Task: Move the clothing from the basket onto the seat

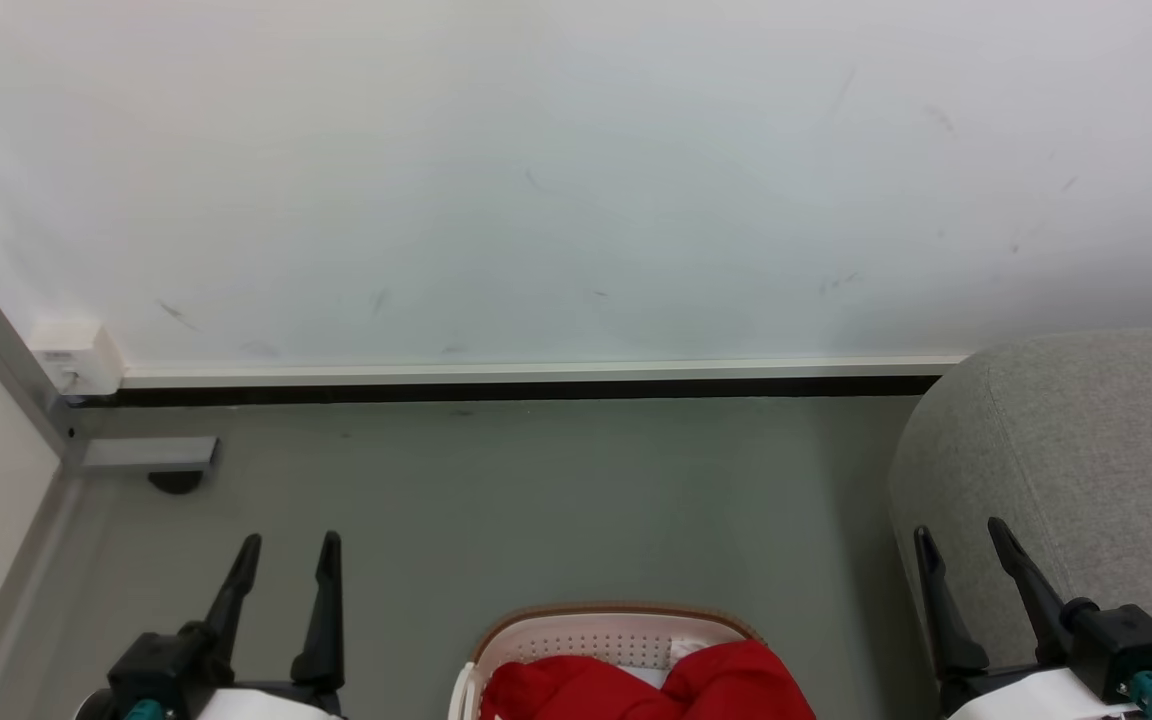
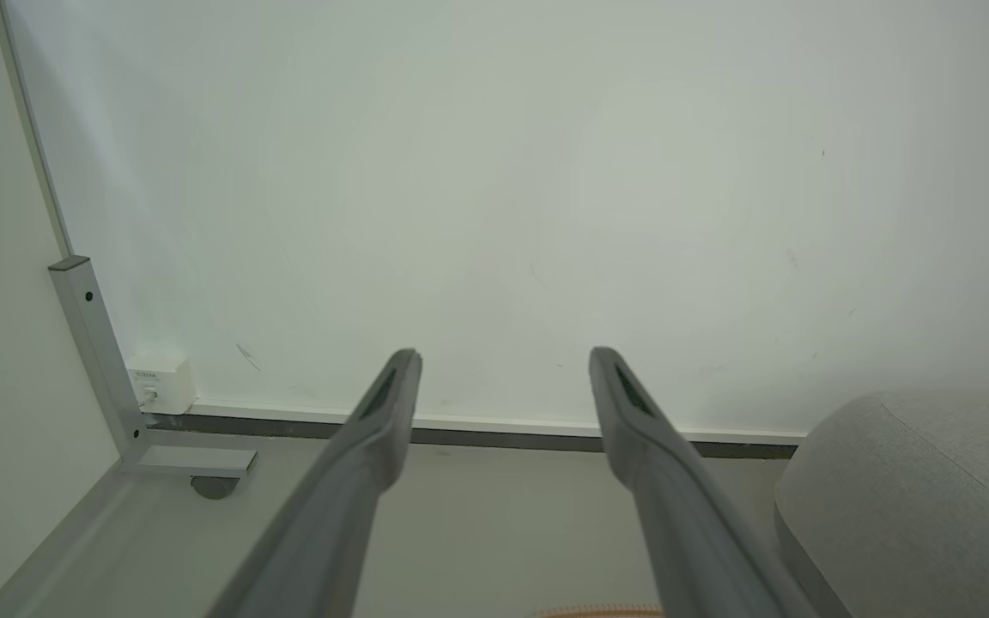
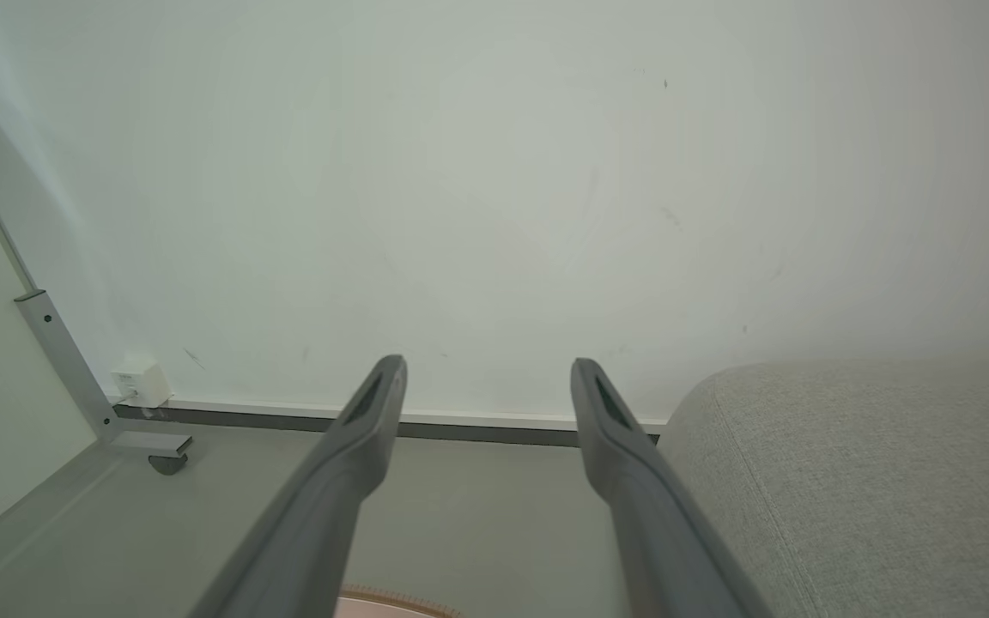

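**A:** Where is the clothing sitting right now?

**B:** The clothing (image 1: 636, 688) is lying bunched in the basket (image 1: 616, 612), down at six o'clock in the head view and between the two arms. The seat (image 1: 1086, 450) is standing at about four o'clock, near the basket's right side.

**A:** And what are the arms doing?

**B:** The left gripper (image 1: 292, 545) is hovering at seven o'clock and the right gripper (image 1: 958, 530) at five o'clock, in front of the seat's rounded corner. Both pairs of jaws are standing apart with nothing between them. They are pointing toward the wall (image 1: 576, 180), not down at the fabric. I'm reading this as a ready pose flanking the basket, with either arm able to drop in for a first grasp. Nothing is being moved yet.

**A:** Is anything getting in the way?

**B:** Not much. A metal frame foot (image 1: 148, 455) with a caster is sitting at nine o'clock, and a white wall box (image 1: 76, 355) is sitting at ten o'clock. Both are well apart from the basket. The nearer worries, I'm guessing, are the basket's brown rim, which could be catching loose fabric, and the seat's corner crowding the right arm.
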You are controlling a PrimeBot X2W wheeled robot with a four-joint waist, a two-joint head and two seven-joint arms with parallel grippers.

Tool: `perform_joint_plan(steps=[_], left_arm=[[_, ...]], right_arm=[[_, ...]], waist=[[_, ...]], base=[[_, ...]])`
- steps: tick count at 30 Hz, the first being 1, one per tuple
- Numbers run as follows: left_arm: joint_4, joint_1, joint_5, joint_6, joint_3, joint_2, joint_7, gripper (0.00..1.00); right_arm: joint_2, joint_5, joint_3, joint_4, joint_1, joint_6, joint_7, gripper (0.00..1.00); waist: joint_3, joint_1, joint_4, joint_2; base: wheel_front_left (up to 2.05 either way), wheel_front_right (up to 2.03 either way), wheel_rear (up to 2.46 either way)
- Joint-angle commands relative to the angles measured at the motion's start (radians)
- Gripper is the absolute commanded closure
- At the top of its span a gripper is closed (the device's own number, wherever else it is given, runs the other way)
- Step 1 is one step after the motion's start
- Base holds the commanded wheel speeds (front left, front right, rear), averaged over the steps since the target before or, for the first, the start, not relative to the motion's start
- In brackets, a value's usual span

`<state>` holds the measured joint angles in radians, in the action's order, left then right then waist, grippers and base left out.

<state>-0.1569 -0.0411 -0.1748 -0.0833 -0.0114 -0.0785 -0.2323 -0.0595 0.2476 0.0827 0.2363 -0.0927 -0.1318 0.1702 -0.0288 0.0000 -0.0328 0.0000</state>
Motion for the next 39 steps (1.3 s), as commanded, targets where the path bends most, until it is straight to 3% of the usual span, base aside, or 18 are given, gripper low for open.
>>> perform_joint_plan(steps=[1, 15, 39], left_arm=[[0.001, 0.004, 0.028, -0.004, 0.002, -0.002, -0.013, 0.00], [0.010, -0.005, 0.094, -0.012, 0.017, 0.009, -0.033, 0.00], [0.001, -0.011, 0.064, -0.024, 0.037, 0.021, -0.032, 0.00]], right_arm=[[0.002, -0.017, -0.005, -0.006, 0.009, 0.002, 0.009, 0.00], [0.011, -0.103, -0.019, -0.001, 0.006, 0.002, 0.018, 0.00], [0.010, -0.055, -0.020, -0.006, -0.015, 0.002, 0.028, 0.00]], waist=[[0.000, 0.0000, 0.000, 0.0000], [0.000, 0.0000, -0.001, 0.0000], [0.014, 0.0000, -0.020, 0.0000]], base=[[0.00, 0.00, 0.00], [0.00, 0.00, 0.00], [0.00, 0.00, 0.00]])
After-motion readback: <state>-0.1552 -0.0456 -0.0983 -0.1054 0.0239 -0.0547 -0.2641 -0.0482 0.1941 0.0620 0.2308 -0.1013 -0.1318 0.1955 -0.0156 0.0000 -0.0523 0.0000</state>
